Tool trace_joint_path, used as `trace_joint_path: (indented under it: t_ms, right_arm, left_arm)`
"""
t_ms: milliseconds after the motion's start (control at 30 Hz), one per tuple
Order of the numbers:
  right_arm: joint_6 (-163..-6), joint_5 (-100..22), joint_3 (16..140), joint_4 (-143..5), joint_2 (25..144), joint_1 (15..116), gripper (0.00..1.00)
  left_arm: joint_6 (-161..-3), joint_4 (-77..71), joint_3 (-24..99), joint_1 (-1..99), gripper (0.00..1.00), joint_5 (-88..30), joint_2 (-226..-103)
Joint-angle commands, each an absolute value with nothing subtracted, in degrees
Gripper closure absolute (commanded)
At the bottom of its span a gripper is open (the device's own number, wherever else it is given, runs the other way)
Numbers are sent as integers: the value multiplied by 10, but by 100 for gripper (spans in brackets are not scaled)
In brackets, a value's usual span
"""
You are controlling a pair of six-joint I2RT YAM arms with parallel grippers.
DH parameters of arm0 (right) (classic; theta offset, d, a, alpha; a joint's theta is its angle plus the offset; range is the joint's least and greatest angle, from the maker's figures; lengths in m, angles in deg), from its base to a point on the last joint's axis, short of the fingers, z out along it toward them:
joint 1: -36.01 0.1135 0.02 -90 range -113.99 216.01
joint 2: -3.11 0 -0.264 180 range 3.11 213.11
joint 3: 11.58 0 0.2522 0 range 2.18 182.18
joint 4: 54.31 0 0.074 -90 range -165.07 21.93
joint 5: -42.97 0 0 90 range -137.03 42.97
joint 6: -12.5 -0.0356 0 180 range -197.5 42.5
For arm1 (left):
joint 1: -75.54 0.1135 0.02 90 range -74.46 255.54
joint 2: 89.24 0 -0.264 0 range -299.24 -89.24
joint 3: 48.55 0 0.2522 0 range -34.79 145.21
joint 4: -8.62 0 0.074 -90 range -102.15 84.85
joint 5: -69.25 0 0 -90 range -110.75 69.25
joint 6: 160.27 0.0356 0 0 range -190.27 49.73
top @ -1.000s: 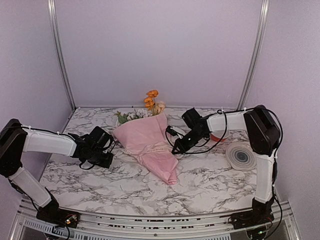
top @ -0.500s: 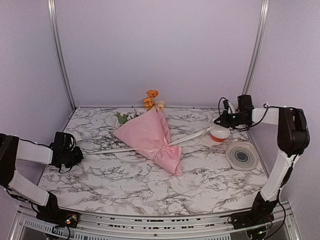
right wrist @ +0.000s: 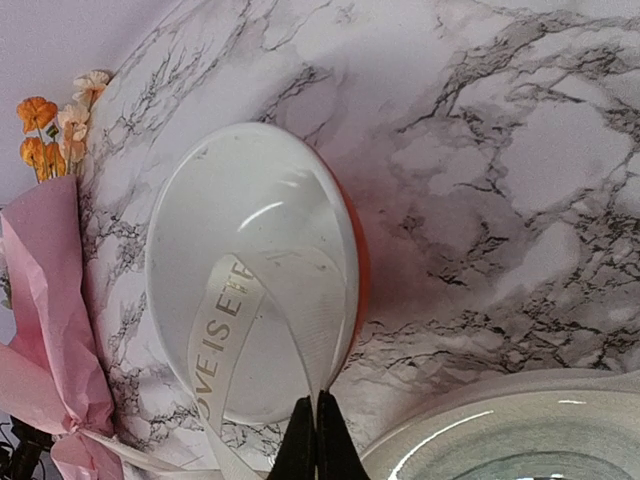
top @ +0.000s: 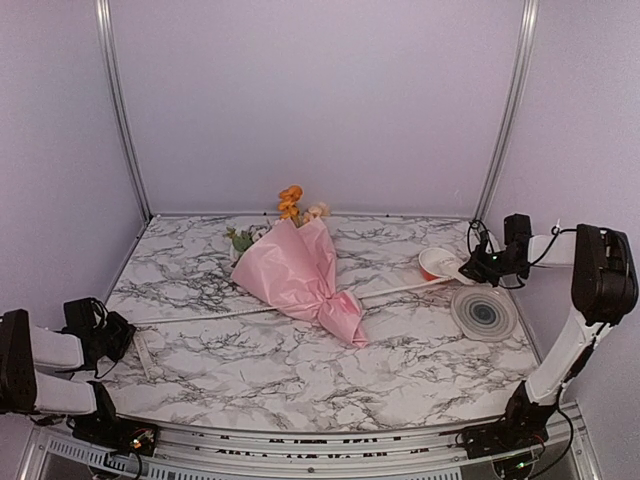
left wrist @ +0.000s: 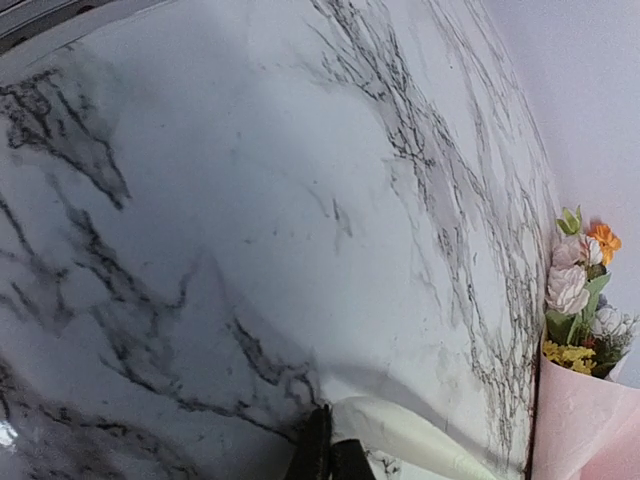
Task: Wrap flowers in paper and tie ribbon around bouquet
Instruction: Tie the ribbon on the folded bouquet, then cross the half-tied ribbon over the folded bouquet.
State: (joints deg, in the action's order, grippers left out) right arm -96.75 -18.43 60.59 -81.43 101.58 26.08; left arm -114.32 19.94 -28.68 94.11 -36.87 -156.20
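Right end effector (top: 472,272), fingertips pressed together, pinching one end of a long narrow cream ribbon (right wrist: 222,345) with dark lettering. Directly beyond its fingertips, a small round bowl (right wrist: 250,180), white inside and orange outside, with the ribbon lying in a loop across its mouth. Just beside this end effector on the near side, a round flat plate (top: 483,312) with grey-blue rings.

Left end effector (top: 112,335), low at the near left corner of the white marble-patterned table (top: 400,370), likewise closed tight, gripping the other end of the ribbon.

From each end effector, ribbon stretched inward in a nearly straight line across the table, meeting well away between the two at the pinched waist of a cone-shaped bouquet (top: 300,272). Crinkly pink paper (left wrist: 585,420) wrapped round the stems, narrow tail pointing toward the near side. Orange, pale pink, white and yellow artificial flowers (left wrist: 580,290) poking out of the wide far end, near the back wall.
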Motion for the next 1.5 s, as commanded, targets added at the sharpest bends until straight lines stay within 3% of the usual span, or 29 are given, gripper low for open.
trace_joint_path:
  t_ms: [0, 467, 600, 700, 833, 1067, 1267, 1467]
  right_arm:
    - [-945, -306, 645, -790, 1017, 209, 100]
    - [-932, -324, 648, -804, 997, 183, 100]
    - [-915, -340, 652, -808, 989, 254, 100]
    - [-908, -344, 668, -812, 990, 351, 100]
    - [-903, -339, 723, -838, 1025, 496, 100]
    - [-895, -303, 809, -901, 1135, 654, 100]
    - [-886, -295, 882, -967, 1218, 731, 100]
    - [-881, -251, 886, -971, 1231, 792, 100]
  left_arm:
    - [-1154, 150, -309, 1030, 100, -275, -1512]
    - [-1160, 107, -308, 1091, 100, -278, -1454]
    - [-1137, 99, -299, 1084, 100, -301, -1426]
    - [-1126, 48, -263, 1003, 100, -266, -1369]
    - [-1105, -15, -187, 809, 100, -149, -1353]
    - [-1056, 12, -33, 589, 100, -117, -1594]
    - [-988, -21, 154, 504, 100, -170, -1843]
    - [-968, -31, 216, 451, 100, -151, -1904]
